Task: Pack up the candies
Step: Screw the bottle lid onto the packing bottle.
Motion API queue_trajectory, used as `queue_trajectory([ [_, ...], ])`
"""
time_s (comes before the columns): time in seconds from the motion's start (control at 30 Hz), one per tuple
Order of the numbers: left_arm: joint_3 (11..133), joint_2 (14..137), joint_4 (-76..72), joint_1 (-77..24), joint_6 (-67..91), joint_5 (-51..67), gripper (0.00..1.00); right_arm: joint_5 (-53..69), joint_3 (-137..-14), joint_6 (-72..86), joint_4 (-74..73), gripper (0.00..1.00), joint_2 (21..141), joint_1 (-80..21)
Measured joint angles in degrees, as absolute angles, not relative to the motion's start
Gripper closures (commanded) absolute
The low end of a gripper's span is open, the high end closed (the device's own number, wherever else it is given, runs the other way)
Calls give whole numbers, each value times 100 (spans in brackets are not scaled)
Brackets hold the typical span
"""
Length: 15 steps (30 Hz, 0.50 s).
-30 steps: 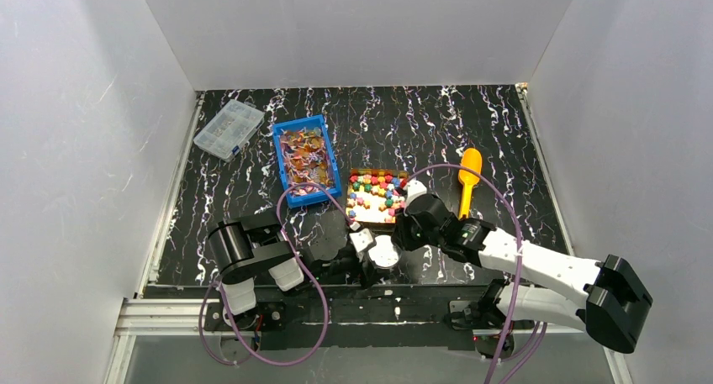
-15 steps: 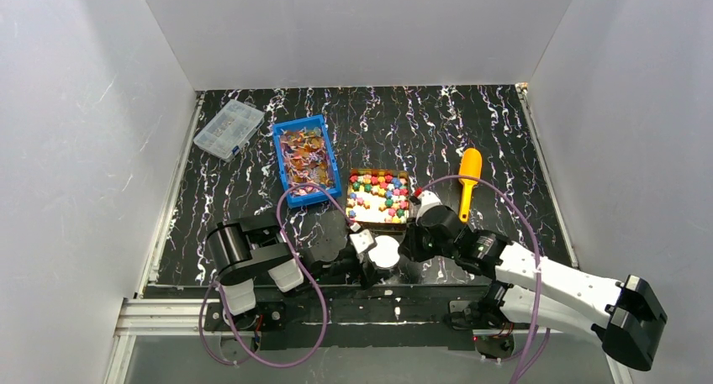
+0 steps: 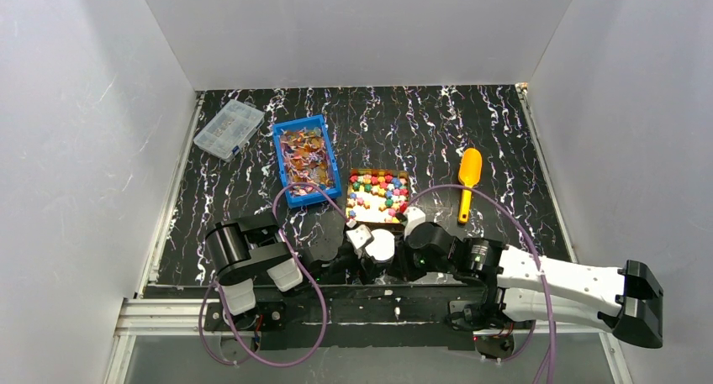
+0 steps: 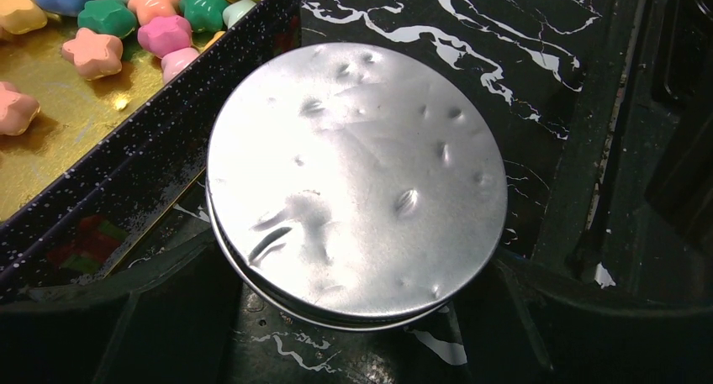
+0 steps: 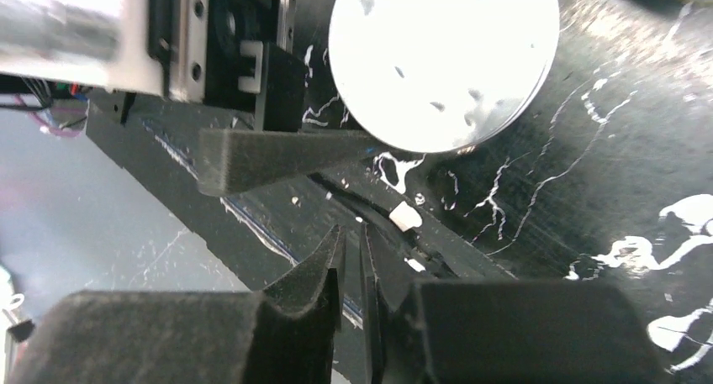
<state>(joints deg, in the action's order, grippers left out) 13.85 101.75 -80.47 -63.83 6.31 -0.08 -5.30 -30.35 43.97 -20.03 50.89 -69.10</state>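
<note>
Dozens of candies (image 3: 378, 194), small glossy stars in pink, green, blue, yellow and red, lie loose in a gold-floored dark box (image 4: 126, 178) mid-table. Shiny orange-purple wrapped ones (image 3: 303, 155) fill the blue bin (image 3: 308, 198) to its left. The left gripper (image 3: 367, 255) clasps the white round lid (image 3: 381, 244) beside the box, and the right gripper (image 5: 357, 262) is nearly closed on nothing.

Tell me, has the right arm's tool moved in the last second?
Yes. The right tool has pulled back from the candy tray toward the near edge of the table, ending beside the round lid.
</note>
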Motion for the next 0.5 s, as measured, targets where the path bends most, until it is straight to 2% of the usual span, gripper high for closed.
queue_trajectory([
  [0.13, 1387, 10178, -8047, -6383, 642, -27, 48, -1094, -3540, 4392, -2405, 58, 5105, -6941],
  [0.2, 1387, 10178, -8047, -6383, 644, -25, 49, -1326, -3715, 4346, -2477, 52, 5131, -6941],
  [0.33, 1389, 10178, -8042, -6383, 646, -19, 51, -1752, -4064, 4128, -2628, 51, 5411, -6938],
  [0.5, 1404, 10156, -7985, -6383, 644, -3, 52, -1927, -4530, 3568, -2700, 57, 6080, -6694],
])
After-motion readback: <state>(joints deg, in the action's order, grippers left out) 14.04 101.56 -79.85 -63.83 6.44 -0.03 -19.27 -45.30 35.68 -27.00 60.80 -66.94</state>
